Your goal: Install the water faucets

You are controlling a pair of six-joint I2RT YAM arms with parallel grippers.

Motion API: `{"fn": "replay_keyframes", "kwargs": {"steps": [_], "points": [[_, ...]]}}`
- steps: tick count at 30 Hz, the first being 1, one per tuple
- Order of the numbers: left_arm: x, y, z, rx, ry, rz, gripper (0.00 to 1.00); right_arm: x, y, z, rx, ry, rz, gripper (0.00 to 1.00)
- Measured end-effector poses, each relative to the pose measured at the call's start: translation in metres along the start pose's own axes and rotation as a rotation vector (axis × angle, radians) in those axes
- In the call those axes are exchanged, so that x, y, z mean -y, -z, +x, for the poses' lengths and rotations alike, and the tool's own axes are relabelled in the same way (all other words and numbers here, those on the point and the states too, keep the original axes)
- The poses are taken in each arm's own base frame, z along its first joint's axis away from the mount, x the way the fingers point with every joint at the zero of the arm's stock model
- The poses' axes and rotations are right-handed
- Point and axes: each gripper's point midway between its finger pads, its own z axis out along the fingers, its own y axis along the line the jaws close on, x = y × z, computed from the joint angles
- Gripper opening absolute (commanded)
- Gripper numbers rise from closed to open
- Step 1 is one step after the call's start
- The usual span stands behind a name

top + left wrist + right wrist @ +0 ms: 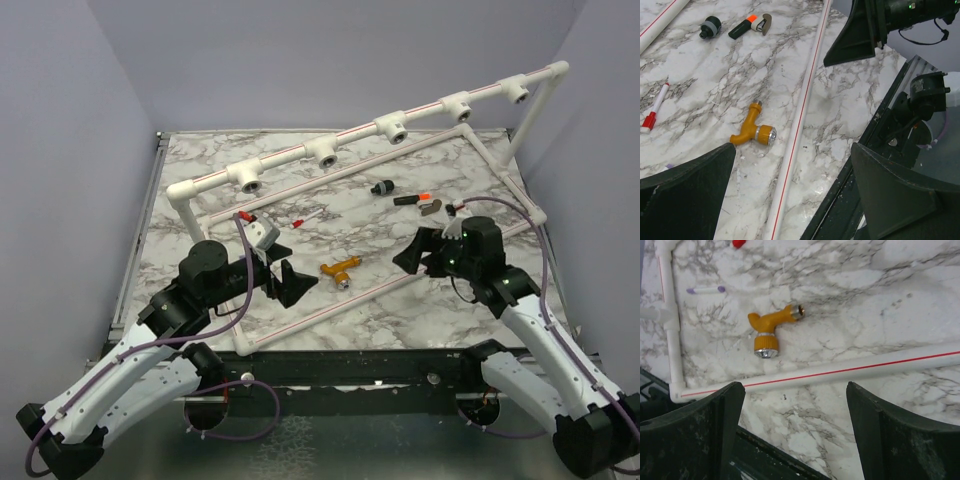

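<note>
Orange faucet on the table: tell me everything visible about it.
The faucet is mustard-orange, glossy like plastic, with a bent spout, a silver ribbed round end and a metallic stem tip. It lies flat on the marble tabletop, beside the red-striped white pipe, apart from it. The open left gripper and right gripper flank it; neither touches it.

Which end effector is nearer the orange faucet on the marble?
Right. The left end effector is open to the left of the orange faucet, high above the table; the right end effector, also open, is nearer, to its right.
</note>
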Motion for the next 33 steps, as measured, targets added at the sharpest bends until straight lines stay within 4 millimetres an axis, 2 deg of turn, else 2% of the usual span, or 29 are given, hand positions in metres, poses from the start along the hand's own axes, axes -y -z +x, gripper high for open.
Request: {"fn": "replay_keyframes", "kwargs": {"steps": [3, 7, 13, 25, 33], "points": [[0.0, 0.001, 0.0, 0.006, -0.004, -0.002, 0.99, -0.017, -0.013, 0.025, -0.083, 0.026, -0.034, 0.87], [-0.003, 0.001, -0.001, 0.01, -0.009, -0.014, 0.99, -0.036, -0.032, 0.048, -0.157, 0.062, -0.058, 0.86], [-0.007, 0.001, -0.002, 0.017, -0.018, -0.037, 0.99, -0.045, -0.062, 0.073, -0.227, 0.113, -0.024, 0.84], [-0.013, 0.002, -0.003, 0.019, -0.028, -0.07, 0.99, -0.073, -0.107, 0.076, -0.224, 0.212, 0.016, 0.76], [-0.016, 0.005, -0.007, 0.039, -0.038, -0.089, 0.99, -0.083, -0.13, 0.091, -0.266, 0.276, 0.044, 0.71]]}}
